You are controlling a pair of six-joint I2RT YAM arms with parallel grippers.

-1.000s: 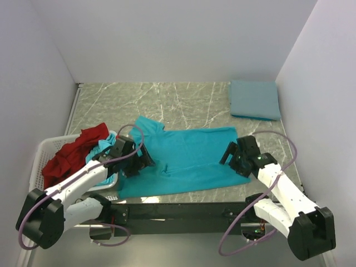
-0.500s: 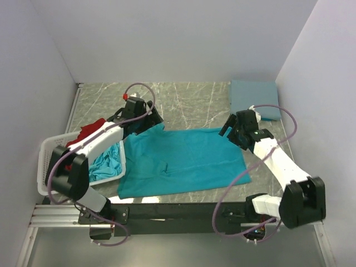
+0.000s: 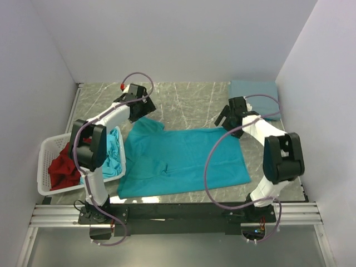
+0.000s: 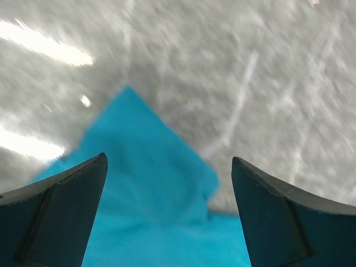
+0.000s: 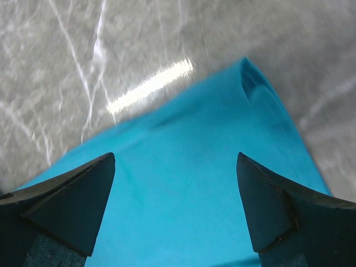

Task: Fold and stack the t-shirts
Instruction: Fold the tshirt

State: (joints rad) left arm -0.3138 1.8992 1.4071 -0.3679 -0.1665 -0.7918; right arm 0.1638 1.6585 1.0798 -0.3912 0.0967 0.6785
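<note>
Hovering with both arms over the far edge of the bright teal t-shirt [image 3: 183, 158], which lies spread flat in the middle of the worktop [image 3: 183, 100]. Left hand [image 3: 143, 112] above the far left corner of the cloth, fingers wide apart and holding nothing; in the left wrist view only a pointed teal tip below, between the two fingers, with bare worktop around it. Right hand [image 3: 226, 119] above the far right corner, also wide apart and empty, the teal edge running under it. Not yet touching the cloth, as far as can be judged. Judged as early in the task. Done so far: at least two pieces, the grey-blue t-shirt [image 3: 255, 99] on top of a teal one, folded into a neat stack at the far right corner of the worktop, apart from the spread teal one. Left to do: folding the spread teal shirt, probably by pinching both far corners and bringing them toward the near edge, then laying it on the grey-blue one. After that, two more pieces in the white basket [image 3: 45, 158] at the left side: a red t-shirt [image 3: 62, 168] and another teal t-shirt [image 3: 111, 153], both crumpled and unfolded.
</note>
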